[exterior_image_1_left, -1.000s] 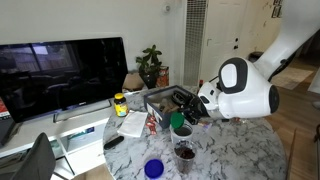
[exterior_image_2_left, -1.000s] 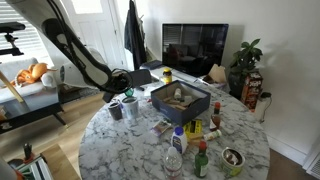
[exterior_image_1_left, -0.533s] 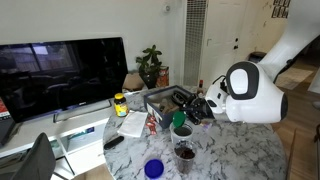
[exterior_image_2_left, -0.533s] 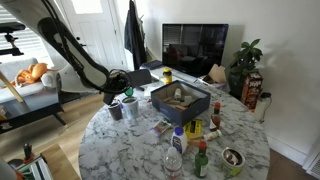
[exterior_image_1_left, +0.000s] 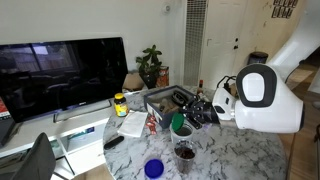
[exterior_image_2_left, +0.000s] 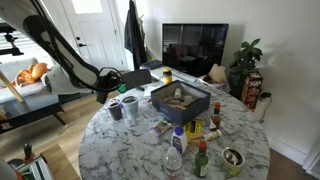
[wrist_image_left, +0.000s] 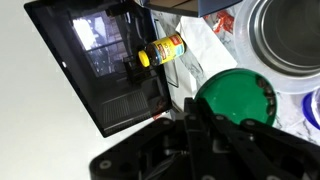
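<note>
Over the white marble counter (exterior_image_1_left: 230, 155): black tool (wrist_image_left: 203, 118) is hovering, fingers nearly together (green lid held).
Round green lid (wrist_image_left: 235, 97): held at its tip.
Next: holding is needing closed fingers.

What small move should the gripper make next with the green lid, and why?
Probably keep the jaws closed. The gripper is nearly shut and seems to hold the green lid at its fingertips in the wrist view. Parted fingers could only let the lid fall, not keep it.
</note>
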